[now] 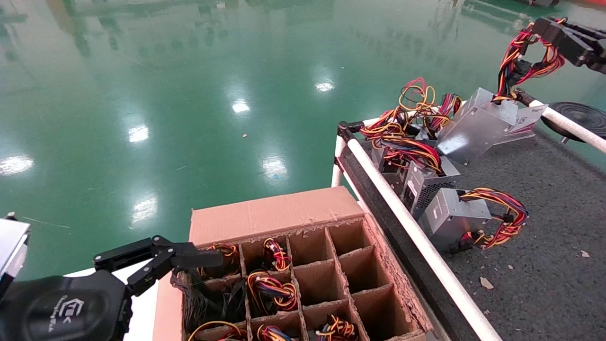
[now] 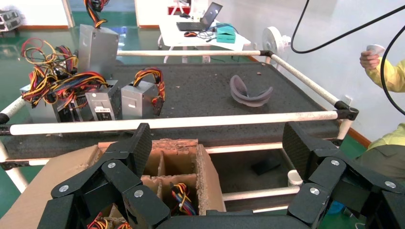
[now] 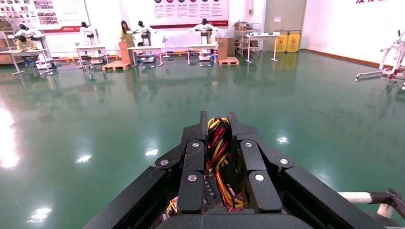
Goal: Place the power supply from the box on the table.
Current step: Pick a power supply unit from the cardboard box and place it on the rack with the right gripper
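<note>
Nearest of all, the left gripper (image 1: 208, 258) hangs idle with its jaws spread wide over the box's (image 1: 279, 210) left edge, holding nothing; several of the grid cells below show coloured wires. Rightward, past the white rail, a few earlier units (image 1: 438, 189) sit bunched along the table's (image 1: 544, 227) left edge. Farther right, the right gripper (image 1: 551, 35) pinches the wire bundle (image 3: 220, 143) of the power supply (image 1: 478, 125), which dangles tilted at the table's far edge, one corner at or near the surface. To my eye the arm should lower until the case rests flat, clear of the rail and the neighbouring wires, before letting go.
</note>
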Motion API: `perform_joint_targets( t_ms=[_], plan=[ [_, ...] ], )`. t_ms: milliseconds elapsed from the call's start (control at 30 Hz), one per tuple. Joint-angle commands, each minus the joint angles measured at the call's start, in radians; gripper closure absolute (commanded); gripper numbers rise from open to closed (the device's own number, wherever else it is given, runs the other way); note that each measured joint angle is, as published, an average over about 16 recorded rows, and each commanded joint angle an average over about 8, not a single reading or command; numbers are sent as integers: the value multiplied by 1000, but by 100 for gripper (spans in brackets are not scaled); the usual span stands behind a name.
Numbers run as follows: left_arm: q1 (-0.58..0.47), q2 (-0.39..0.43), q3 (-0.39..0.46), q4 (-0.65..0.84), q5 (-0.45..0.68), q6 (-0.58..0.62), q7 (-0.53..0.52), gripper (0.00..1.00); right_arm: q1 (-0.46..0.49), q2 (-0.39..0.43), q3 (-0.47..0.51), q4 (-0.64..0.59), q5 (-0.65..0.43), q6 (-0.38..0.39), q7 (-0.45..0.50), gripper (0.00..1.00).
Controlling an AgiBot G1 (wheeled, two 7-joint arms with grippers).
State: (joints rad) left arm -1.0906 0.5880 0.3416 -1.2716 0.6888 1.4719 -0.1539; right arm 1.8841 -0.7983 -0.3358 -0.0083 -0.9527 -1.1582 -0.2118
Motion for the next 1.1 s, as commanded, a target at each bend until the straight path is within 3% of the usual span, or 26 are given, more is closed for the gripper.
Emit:
perform_joint_targets(
  t_ms=[33,800,1100],
  plan=[
    [0,0,0,0,0,0,0,0,-3,-2,0,0,0,3,-1,100],
    [0,0,0,0,0,0,0,0,-84,-76,-6,-7,-10,-8,8,100],
    [0,0,1,0,0,0,0,0,-125,-90,-12,-24,-18,28,20,100]
  ],
)
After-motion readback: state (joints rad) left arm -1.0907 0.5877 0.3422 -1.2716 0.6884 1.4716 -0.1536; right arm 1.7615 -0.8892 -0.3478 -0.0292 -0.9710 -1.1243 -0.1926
